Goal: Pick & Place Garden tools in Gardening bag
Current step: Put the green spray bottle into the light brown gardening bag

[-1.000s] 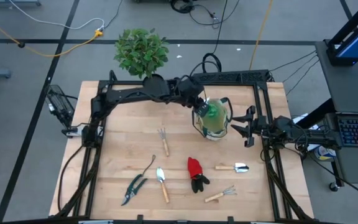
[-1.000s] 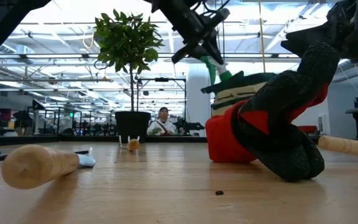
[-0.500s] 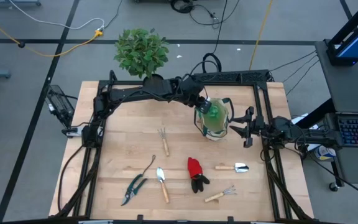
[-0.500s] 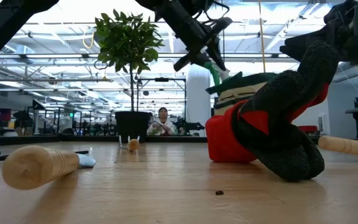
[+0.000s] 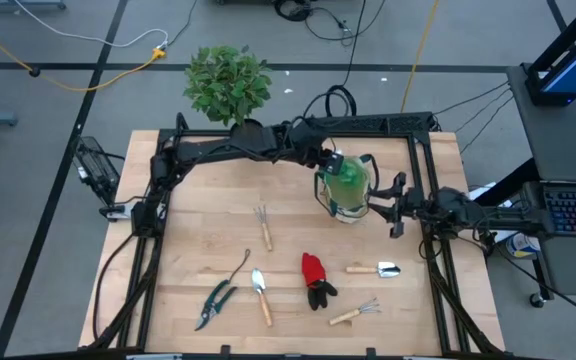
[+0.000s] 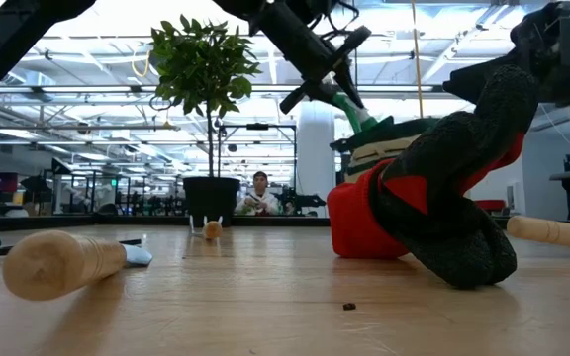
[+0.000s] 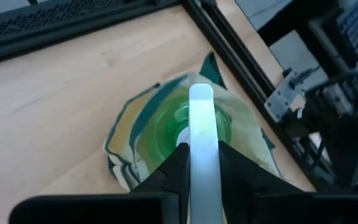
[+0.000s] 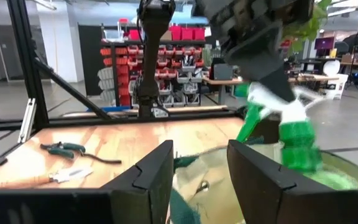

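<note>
Lower frame, across the wooden table [image 5: 198, 240]: shears [image 5: 214, 303], a trowel [image 5: 260, 295], red-black gloves [image 5: 315, 278], a small shovel [image 5: 376, 269] and a rake [image 5: 356, 313] wait their turn (a hand fork [image 5: 262, 222] lies farther up). The trowel looks stiff and light, best taken mid-handle; the gloves are limp and should bunch in any pinch.

Upper right, the canvas bag [image 5: 345, 218] stands soft-walled, likely to sag if pushed. Over its mouth the left claw [image 7: 202, 152] is clamped on the white neck of a green round tool [image 7: 166, 127], probably smooth, slippery plastic, so the narrow neck seems the sound hold. The right claw [image 8: 199, 149] sits just beside the bag's rim, fingers apart, gripping nothing visible. A potted plant [image 5: 226, 82] stands at the top edge.
</note>
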You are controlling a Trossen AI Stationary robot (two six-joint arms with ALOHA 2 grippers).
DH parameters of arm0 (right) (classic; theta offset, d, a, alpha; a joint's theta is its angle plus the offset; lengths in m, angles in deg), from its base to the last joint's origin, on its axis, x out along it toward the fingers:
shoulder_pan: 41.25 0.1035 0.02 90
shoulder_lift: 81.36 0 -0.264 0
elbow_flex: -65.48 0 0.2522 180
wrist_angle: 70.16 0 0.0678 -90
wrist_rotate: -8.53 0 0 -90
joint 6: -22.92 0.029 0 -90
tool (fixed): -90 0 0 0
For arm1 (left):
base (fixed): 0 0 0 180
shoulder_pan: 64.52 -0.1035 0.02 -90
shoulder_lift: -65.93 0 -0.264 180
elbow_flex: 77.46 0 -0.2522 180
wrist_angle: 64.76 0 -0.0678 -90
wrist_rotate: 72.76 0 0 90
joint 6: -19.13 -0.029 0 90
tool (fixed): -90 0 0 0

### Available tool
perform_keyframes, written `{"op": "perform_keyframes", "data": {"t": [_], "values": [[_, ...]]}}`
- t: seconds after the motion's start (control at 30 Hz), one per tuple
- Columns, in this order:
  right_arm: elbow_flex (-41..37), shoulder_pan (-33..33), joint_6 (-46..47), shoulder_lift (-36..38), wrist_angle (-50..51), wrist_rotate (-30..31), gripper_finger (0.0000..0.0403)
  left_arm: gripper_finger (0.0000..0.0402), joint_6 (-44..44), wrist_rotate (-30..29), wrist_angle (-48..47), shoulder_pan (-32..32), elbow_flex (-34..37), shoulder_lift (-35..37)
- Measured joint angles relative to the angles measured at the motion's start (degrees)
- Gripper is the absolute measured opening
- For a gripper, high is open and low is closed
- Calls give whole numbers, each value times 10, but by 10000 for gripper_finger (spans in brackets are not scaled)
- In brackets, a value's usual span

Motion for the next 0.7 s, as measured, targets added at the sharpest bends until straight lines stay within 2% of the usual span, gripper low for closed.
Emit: {"op": "perform_keyframes", "data": {"t": [0.17,0.5,0.7], "values": [[0,0,-4,-23,0,2,137,73,23,-4,-3,4,0,1],[0,0,-5,-89,21,2,134,75,3,-25,-45,4,0,1],[0,0,-116,-122,-35,0,134,75,18,-20,-45,3,0,1]]}}
